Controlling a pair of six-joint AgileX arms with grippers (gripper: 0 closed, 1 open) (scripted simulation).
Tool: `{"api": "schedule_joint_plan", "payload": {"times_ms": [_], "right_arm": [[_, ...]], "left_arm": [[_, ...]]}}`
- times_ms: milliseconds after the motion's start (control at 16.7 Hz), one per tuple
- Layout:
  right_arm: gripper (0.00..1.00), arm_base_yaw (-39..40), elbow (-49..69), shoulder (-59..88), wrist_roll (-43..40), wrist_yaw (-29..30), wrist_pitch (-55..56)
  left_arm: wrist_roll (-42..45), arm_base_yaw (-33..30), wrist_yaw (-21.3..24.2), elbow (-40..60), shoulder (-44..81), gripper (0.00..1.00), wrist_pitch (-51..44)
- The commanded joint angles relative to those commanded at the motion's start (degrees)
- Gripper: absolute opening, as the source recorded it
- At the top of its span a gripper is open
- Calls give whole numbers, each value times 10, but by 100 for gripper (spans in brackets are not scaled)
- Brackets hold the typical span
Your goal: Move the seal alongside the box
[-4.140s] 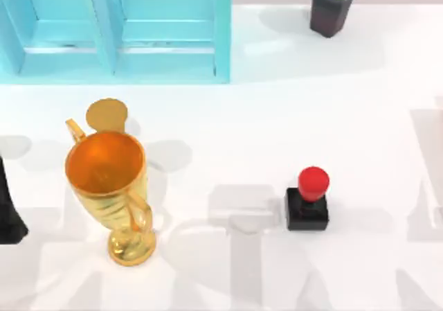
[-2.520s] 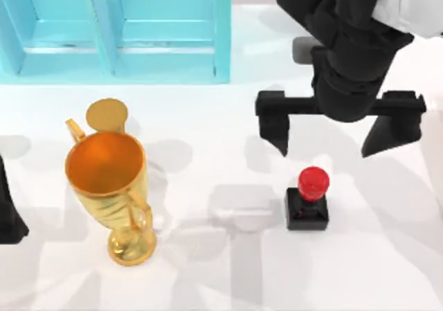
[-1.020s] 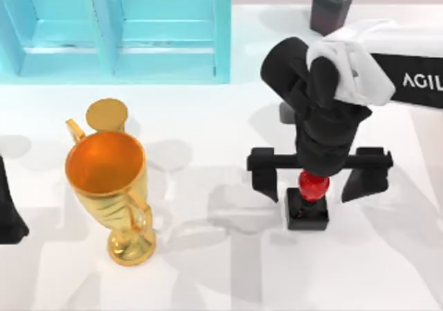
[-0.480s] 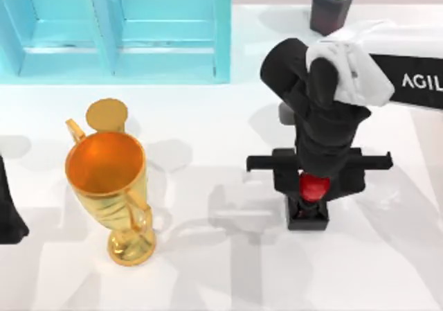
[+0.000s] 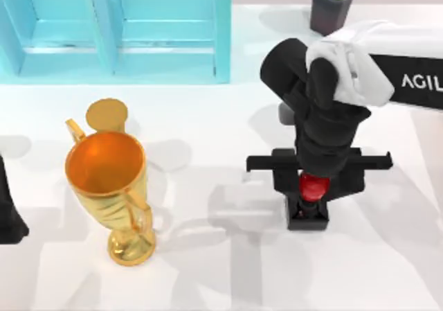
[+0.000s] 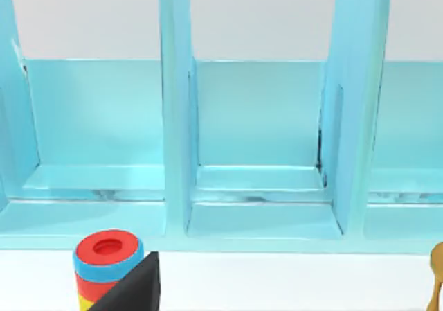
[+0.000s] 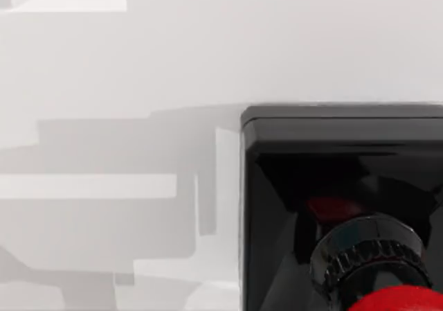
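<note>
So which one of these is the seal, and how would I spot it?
Start at the tall blue box at the table's back left, then look across to the right half, where the right gripper is shut on the seal. It is a small black square block with a glossy red knob. The gold trophy is far bigger, and the plant pot holds greenery.

The right arm (image 5: 408,82) was a white casing bearing pale "AGIL" lettering on a black band, ending in a bulky black wrist. Its gripper (image 5: 315,176) was matte black, with a flat crossbar and blocky fingers.
</note>
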Motion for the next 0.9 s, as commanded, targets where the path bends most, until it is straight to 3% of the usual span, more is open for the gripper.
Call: {"api": "schedule_joint_plan", "payload": {"times_ms": [900], "right_arm": [[0, -1, 74, -27, 0, 0, -103]], "left_arm": [[0, 0, 0, 0, 0, 100, 0]]}}
